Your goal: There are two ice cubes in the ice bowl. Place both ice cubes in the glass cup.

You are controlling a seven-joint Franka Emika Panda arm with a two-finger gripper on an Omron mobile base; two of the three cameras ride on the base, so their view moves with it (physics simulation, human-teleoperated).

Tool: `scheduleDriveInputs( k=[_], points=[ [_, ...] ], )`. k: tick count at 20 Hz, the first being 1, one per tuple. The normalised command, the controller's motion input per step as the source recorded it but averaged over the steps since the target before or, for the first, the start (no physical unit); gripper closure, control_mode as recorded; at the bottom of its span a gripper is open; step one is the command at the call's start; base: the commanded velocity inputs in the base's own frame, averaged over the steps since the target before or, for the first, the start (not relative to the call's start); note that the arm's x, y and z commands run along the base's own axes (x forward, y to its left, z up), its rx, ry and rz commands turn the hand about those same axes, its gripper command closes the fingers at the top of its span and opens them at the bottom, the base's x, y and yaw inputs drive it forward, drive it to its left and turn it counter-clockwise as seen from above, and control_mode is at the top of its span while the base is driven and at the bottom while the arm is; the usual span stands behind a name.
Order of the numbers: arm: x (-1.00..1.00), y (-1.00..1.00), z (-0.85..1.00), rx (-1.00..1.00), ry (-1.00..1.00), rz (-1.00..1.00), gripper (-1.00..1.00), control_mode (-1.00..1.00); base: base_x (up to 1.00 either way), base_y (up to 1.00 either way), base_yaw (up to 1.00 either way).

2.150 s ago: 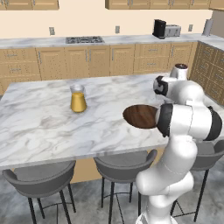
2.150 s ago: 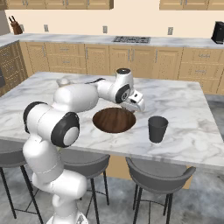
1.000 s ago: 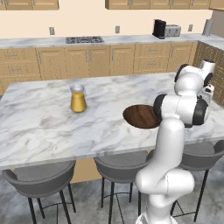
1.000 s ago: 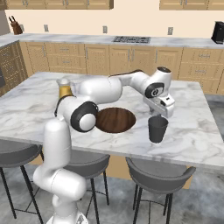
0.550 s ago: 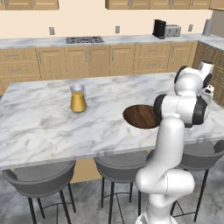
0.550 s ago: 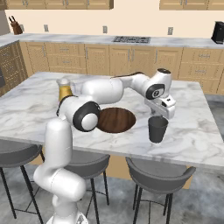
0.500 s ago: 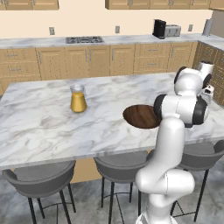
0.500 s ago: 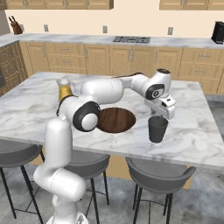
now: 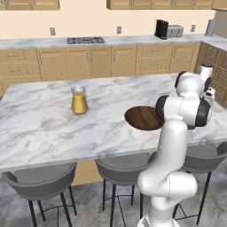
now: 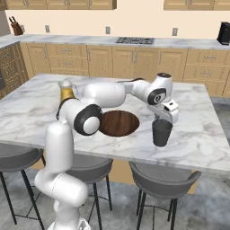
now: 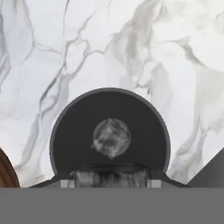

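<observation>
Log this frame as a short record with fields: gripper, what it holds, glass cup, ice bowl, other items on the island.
gripper: shut, poised directly above the glass cup
held item: an ice cube between the fingers
glass cup: upright on the marble island, one ice cube already inside
ice bowl: beside the cup, no cube visible in it
other items: glass of orange liquid, apart from the bowl
</observation>
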Motion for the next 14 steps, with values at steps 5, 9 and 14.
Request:
scheduleDriveInputs(
  k=[5,9,14],
  points=[
    [0.01,0.0,-0.19,-0.05,0.0,0.0,1.0,-1.0,0.0,0.0,0.0],
    [0.1,-0.01,-0.02,0.0,0.0,0.0,1.0,-1.0,0.0,0.0,0.0],
    [0.14,-0.22,0.0,0.0,0.0,0.0,1.0,-1.0,0.0,0.0,0.0]
  ],
)
